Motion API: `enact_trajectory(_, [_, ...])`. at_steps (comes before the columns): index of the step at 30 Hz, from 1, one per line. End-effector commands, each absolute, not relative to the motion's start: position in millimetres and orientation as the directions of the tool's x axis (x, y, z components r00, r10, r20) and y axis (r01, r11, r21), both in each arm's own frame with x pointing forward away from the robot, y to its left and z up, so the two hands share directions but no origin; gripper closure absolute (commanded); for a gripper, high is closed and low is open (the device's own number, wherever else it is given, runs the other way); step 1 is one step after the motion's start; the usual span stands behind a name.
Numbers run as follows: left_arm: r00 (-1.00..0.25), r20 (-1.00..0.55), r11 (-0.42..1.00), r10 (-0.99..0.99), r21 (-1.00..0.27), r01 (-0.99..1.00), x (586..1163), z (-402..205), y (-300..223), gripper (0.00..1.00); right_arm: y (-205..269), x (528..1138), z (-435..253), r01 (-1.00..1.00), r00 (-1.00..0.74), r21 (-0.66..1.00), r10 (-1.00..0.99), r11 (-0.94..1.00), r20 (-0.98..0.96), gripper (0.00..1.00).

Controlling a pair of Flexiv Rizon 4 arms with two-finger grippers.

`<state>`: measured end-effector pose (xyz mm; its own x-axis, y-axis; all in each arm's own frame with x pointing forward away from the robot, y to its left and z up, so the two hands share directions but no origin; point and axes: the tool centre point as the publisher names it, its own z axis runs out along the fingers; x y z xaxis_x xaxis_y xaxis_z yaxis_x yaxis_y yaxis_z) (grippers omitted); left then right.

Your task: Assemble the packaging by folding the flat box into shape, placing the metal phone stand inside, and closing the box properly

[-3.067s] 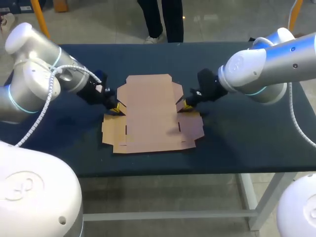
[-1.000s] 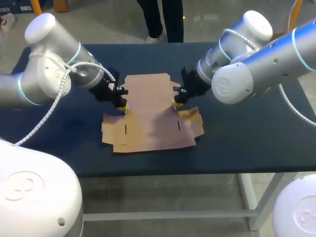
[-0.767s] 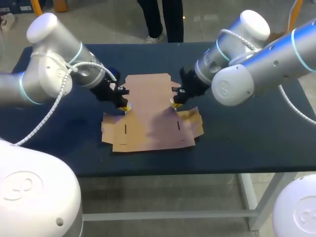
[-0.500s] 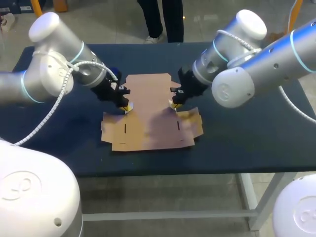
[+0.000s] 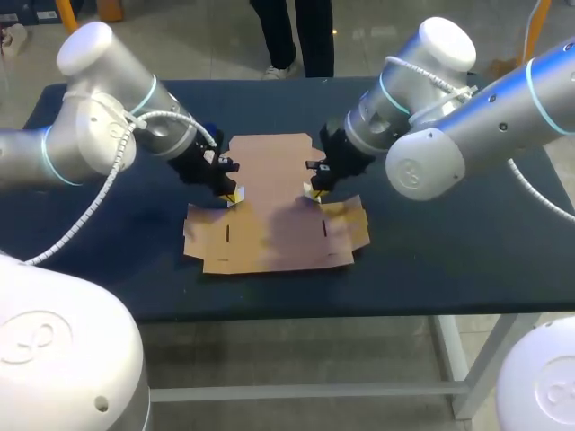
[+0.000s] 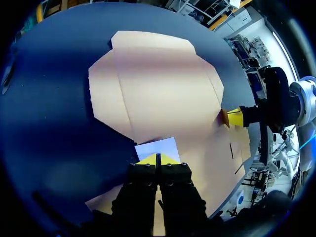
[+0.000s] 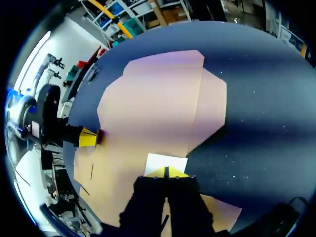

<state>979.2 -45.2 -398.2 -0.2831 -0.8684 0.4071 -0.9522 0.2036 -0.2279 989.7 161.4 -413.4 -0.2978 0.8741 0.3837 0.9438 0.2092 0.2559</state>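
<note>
1. the flat box (image 5: 274, 206) lies unfolded in the middle of the tabletop (image 5: 449, 242). its long middle panel runs from the far edge side toward the near edge side, and its wider winged part is nearer the near edge.
2. my left arm comes in from the left edge. the left gripper (image 5: 230, 194) sits at the box's left side, about halfway along it.
3. in the left wrist view i see its yellow fingers pressed together, with only a thin line between them. the tips are right at the near edge of a small pale flap, the left side flap (image 6: 157, 147), which shows its face to the camera. i cannot tell whether the tips pinch it or only press against it.
4. my right arm comes in from the right edge. the right gripper (image 5: 312, 190) is at the box's right side, opposite the left one across the middle panel.
5. its fingers are together too, with the tips at the edge of the right side flap (image 7: 165, 162). again i cannot tell whether they clamp it or merely touch it.
6. the rest of the cardboard lies flat on the tabletop.
</note>
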Motion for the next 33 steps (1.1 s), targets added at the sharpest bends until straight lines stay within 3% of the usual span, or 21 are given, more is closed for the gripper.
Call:
enact_trajectory(1, [-0.280, 0.400, 0.206, -0.873, -0.219, -0.954, 981.8, -401.6, -50.2, 1.00, 167.8, 992.3, -415.3, 0.946, -0.295, 0.246, 0.881, 0.214, 0.371, 1.00])
enact_trajectory(21, [-0.203, 0.351, 0.145, -0.914, -0.184, -0.972, 986.1, -418.0, -52.7, 1.00, 173.2, 992.4, -442.8, 0.970, -0.228, 0.155, 0.924, 0.188, 0.307, 1.00])
enact_trajectory(33, [-0.201, 0.333, 0.130, -0.921, -0.224, -0.966, 978.6, -396.2, -45.1, 1.00, 160.3, 988.4, -415.0, 0.970, -0.211, 0.186, 0.924, 0.157, 0.319, 1.00])
